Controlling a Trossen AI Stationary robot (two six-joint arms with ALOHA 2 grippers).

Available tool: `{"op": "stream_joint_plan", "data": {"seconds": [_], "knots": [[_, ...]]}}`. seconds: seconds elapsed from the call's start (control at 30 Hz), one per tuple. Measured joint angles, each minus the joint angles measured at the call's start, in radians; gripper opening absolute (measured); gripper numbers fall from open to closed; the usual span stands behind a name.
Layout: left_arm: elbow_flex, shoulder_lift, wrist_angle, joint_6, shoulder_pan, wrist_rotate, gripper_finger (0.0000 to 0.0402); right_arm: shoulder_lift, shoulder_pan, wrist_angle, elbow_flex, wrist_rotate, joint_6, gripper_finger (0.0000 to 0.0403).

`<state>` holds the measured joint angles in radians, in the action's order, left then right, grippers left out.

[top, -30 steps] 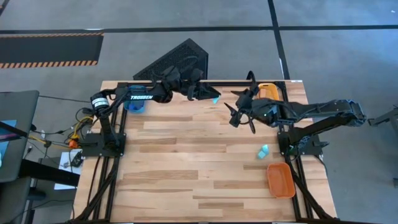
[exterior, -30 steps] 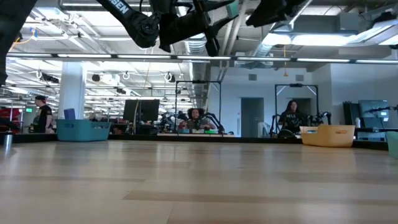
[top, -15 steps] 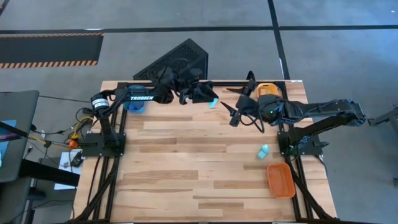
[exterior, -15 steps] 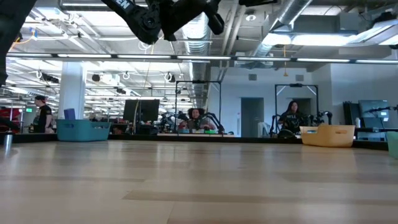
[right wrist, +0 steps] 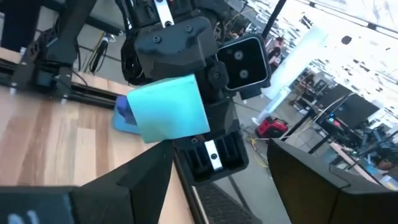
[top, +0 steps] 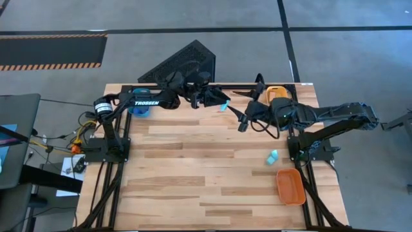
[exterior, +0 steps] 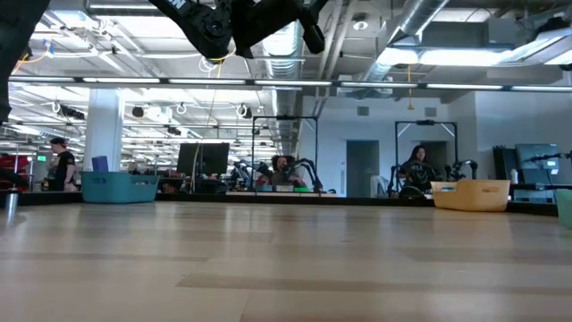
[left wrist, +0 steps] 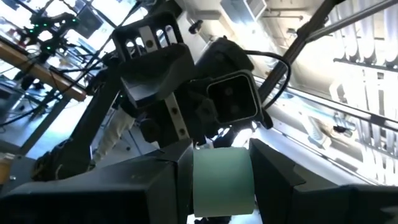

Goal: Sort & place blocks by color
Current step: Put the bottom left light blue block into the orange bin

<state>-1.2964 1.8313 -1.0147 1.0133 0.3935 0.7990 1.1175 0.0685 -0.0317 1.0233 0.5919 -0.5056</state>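
Note:
My left gripper (top: pixel 221 103) reaches high over the table's far edge toward the right and is shut on a light cyan cube (top: pixel 224 105). The cube also shows in the left wrist view (left wrist: pixel 222 180) and the right wrist view (right wrist: pixel 168 115). My right gripper (top: pixel 241 111) faces it from the right, a short gap away, with its fingers open wide and touching nothing. A second cyan block (top: pixel 273 156) rests on the table near the right arm's base. In the low view only the left arm (exterior: pixel 259 18) shows, at the top. My left gripper pinches the cyan cube by two opposite faces (left wrist: pixel 199 180) between its two fingers. The fingers come roughly level from the table's left. The cube sticks out past the fingertips and is lifted clear of the table.
A blue tray (top: pixel 138 108) sits at the far left corner under the left arm. A yellow-orange tray (top: pixel 275 93) is at the far right, and an orange tray (top: pixel 290 185) is near the right edge. The wooden tabletop (top: pixel 193 167) stretches toward the near edge.
My left arm has risen a little, still holding the cube, which shifted slightly. My right gripper has turned about its wrist and risen a little. It has left the top of the low view.

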Motion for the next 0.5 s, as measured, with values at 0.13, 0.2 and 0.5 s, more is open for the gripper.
{"op": "stream_joint_plan", "data": {"seconds": [0.13, 0.2, 0.5], "knots": [[0.0, 0.0, -0.003, -0.017, -0.002, -0.027, 0.0106, 0.0, 0.015, 0.008, 0.0, 0.001, 0.03, 0.0285], [0.0, 0.0, -0.004, -0.018, -0.002, -0.036, 0.0107, 0.0, 0.024, 0.013, 0.0, 0.001, 0.03, 0.0285], [0.002, 0.006, 0.021, -0.055, 0.005, -0.142, 0.0107, 0.001, 0.055, -0.002, 0.001, -0.037, 0.028, 0.0286]]}}
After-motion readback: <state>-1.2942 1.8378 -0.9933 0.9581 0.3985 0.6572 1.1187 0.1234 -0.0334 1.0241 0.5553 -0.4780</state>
